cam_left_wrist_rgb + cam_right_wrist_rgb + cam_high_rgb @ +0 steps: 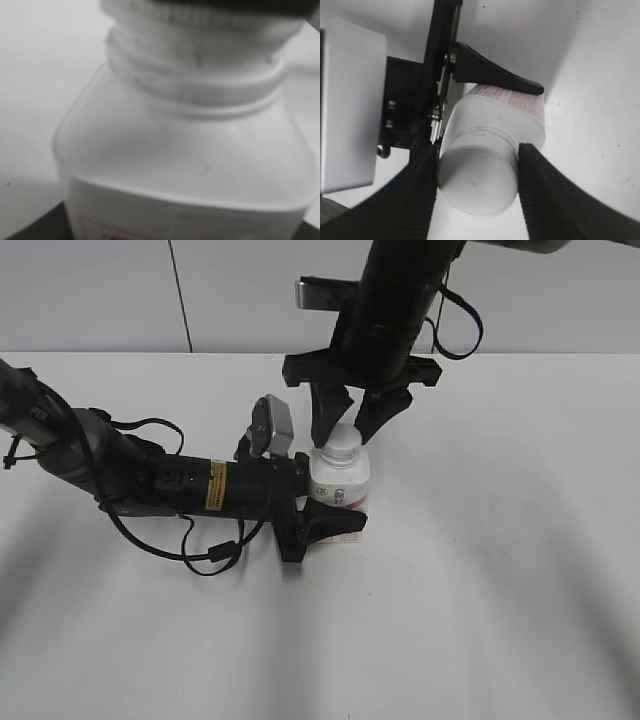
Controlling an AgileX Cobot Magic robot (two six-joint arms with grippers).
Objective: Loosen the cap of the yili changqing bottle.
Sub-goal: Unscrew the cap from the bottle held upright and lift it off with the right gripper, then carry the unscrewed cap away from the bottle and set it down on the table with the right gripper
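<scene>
Two black grippers meet at one small squat white plastic bottle (340, 483) with a red-pink label, which stands upright on the plain white table (500, 570), a little right of the middle of the exterior view.

From the left, the left gripper (325, 505) reaches in low and level. Its black fingers (332, 520) sit against opposite sides of the bottle's squarish body and pinch it; the near finger crosses the label, just above the table. In the left wrist view the bottle's shoulder and threaded neck fill almost the whole picture, with a dark finger edge at each lower corner.

From above, the right gripper (350, 420) hangs straight down over the bottle. The right wrist view shows its two ribbed black fingers (547, 195) on either side of the small round white plastic screw cap (476, 181), each pad touching or all but touching the cap's side. Whether they press firmly on it I cannot tell. The cap sits on the neck, level with the bottle's top.

A grey box-shaped camera (273, 426) rides on the left wrist, just beside the bottle.
</scene>
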